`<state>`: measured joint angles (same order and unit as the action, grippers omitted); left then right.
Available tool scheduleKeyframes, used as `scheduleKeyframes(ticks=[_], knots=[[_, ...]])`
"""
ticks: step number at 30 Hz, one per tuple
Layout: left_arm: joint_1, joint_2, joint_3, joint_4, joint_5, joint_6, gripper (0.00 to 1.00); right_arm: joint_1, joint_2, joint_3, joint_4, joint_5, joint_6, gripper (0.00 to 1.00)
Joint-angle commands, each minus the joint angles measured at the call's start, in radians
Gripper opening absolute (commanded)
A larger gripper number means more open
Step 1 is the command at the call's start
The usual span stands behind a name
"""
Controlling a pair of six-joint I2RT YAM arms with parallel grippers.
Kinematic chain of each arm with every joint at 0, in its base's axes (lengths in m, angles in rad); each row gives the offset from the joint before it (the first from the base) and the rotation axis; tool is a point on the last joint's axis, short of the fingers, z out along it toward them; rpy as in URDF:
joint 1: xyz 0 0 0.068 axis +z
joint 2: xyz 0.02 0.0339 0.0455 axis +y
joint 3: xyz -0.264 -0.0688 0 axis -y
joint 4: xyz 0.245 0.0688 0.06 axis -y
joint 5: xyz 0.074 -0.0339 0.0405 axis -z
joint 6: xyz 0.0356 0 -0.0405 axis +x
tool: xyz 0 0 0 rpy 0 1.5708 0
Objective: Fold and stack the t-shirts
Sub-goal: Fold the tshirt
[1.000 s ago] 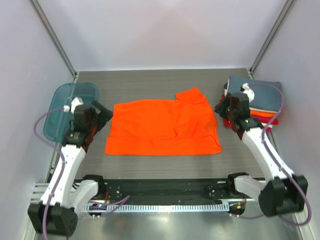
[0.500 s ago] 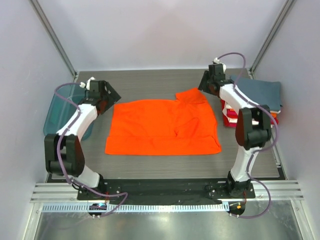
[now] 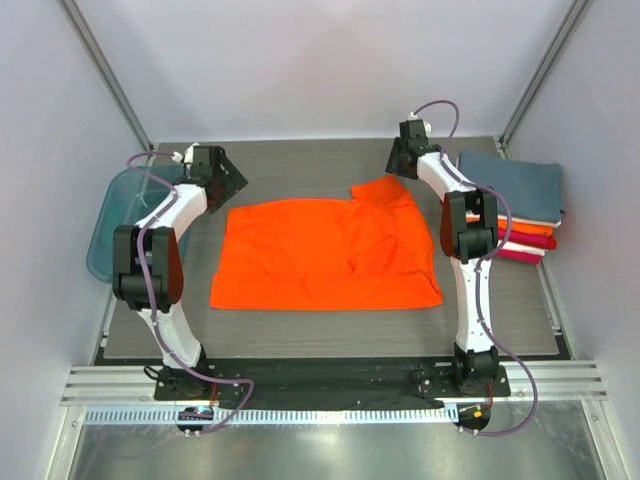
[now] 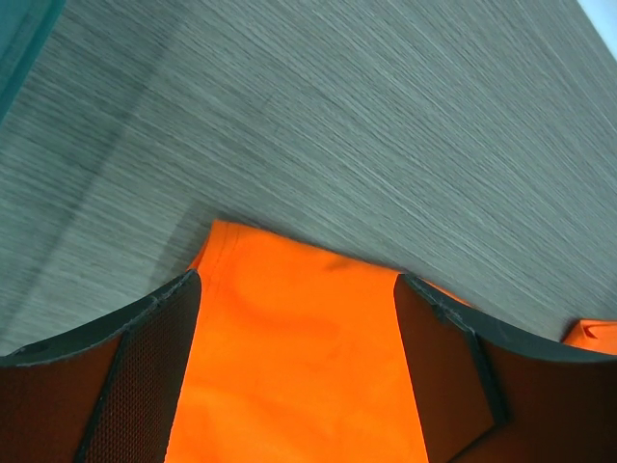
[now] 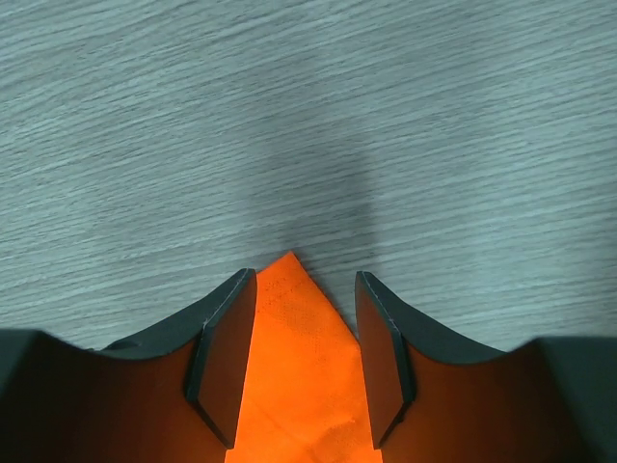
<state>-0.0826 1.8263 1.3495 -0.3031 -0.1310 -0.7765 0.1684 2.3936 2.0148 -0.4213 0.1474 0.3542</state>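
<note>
A bright orange t-shirt (image 3: 325, 255) lies spread flat in the middle of the table, one sleeve folded over at its far right. My left gripper (image 3: 232, 185) hovers at the shirt's far left corner. In the left wrist view it (image 4: 297, 289) stands open, that corner of the t-shirt (image 4: 299, 367) lying between the jaws without being pinched. My right gripper (image 3: 397, 165) is over the far right tip. Seen from the right wrist, it (image 5: 304, 280) is open and straddles the pointed orange tip (image 5: 294, 367). Folded t-shirts (image 3: 515, 205), slate blue-grey on top, are stacked at the right.
A translucent teal tub (image 3: 108, 220) sits at the table's left edge, behind the left arm. Both arms are stretched far out along the shirt's sides. Bare grey table (image 3: 300, 160) runs beyond the shirt to the back wall.
Both arms have reached from beside the shirt's sides out to its far corners. The shirt itself has not moved.
</note>
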Motion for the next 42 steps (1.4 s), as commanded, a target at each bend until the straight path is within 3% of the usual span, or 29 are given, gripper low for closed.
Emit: scheduleKeyframes(ticks=[1,8,18,24,26,32,39,41,42], knots=[[0.006,0.034,0.057,0.032,-0.027,0.019,0.82,0.008,0.012,0.076,-0.025,-0.006,-0.018,0.51],[0.006,0.093,0.096,0.019,-0.056,0.039,0.81,0.036,0.036,0.067,-0.030,0.006,-0.026,0.48],[0.004,0.159,0.120,-0.002,-0.081,0.068,0.77,0.049,0.053,0.058,-0.036,0.102,-0.012,0.29],[0.004,0.186,0.120,-0.001,-0.088,0.079,0.75,0.048,0.078,0.082,-0.033,0.156,-0.015,0.46],[0.006,0.191,0.119,-0.001,-0.094,0.082,0.73,0.049,0.094,0.093,-0.036,0.156,-0.018,0.47],[0.004,0.203,0.117,-0.010,-0.114,0.086,0.69,0.048,0.101,0.099,-0.033,0.141,-0.015,0.17],[0.006,0.202,0.100,-0.030,-0.049,0.049,0.57,0.046,0.102,0.101,-0.033,0.141,-0.008,0.13],[0.004,0.203,0.094,-0.027,-0.007,0.031,0.51,0.048,0.102,0.101,-0.030,0.138,-0.004,0.12],[0.004,0.208,0.092,-0.024,0.004,0.028,0.44,0.048,0.102,0.101,-0.031,0.138,-0.001,0.12]])
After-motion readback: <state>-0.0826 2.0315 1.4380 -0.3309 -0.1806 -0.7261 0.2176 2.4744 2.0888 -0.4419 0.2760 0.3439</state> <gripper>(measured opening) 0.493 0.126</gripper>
